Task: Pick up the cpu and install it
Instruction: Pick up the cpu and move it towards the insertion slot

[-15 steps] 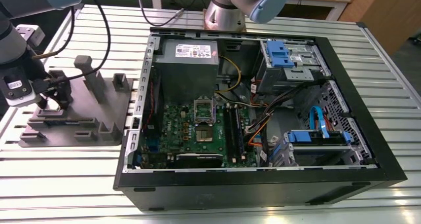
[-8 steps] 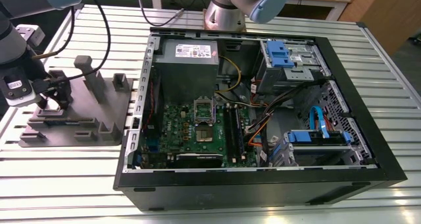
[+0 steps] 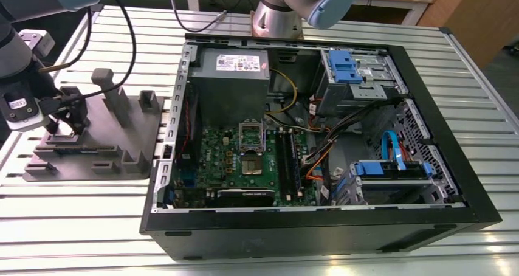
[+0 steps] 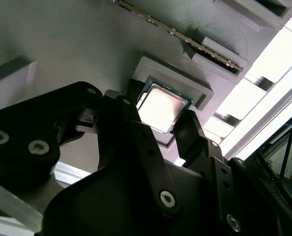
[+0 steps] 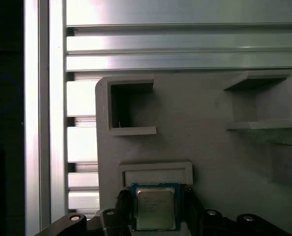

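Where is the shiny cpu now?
The cpu sits in a pocket of the grey fixture, at the gripper; the fixture lies at the exterior view's left, beside the computer case.

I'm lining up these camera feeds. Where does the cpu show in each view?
First wrist view: the cpu lies in a rimmed pocket of the grey fixture, right at the gripper.
Second wrist view: the cpu lies in that same pocket, just beyond the gripper's black links.
Exterior view: too small to tell; its spot is where the gripper meets the fixture, at the exterior view's left.
Shared landmark: the grey fixture.
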`<action>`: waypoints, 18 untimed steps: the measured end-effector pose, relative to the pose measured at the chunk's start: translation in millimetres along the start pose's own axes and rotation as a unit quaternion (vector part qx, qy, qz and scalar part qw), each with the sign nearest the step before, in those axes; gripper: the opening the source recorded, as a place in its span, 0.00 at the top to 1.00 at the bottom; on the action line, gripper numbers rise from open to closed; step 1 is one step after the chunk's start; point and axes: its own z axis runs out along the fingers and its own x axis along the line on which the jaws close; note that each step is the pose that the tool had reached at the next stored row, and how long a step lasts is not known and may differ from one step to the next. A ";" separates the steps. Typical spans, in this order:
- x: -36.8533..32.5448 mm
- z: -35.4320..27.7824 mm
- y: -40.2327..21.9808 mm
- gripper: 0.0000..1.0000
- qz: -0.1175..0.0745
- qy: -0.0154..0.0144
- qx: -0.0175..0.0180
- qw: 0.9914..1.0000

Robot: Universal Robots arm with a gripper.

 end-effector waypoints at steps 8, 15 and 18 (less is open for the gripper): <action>1.1 0.1 0.1 0.44 -0.001 0.000 -0.002 1.000; 3.0 -0.3 -0.1 0.44 -0.001 0.000 -0.006 1.000; 4.0 -0.4 -0.1 0.44 -0.001 0.000 -0.006 1.000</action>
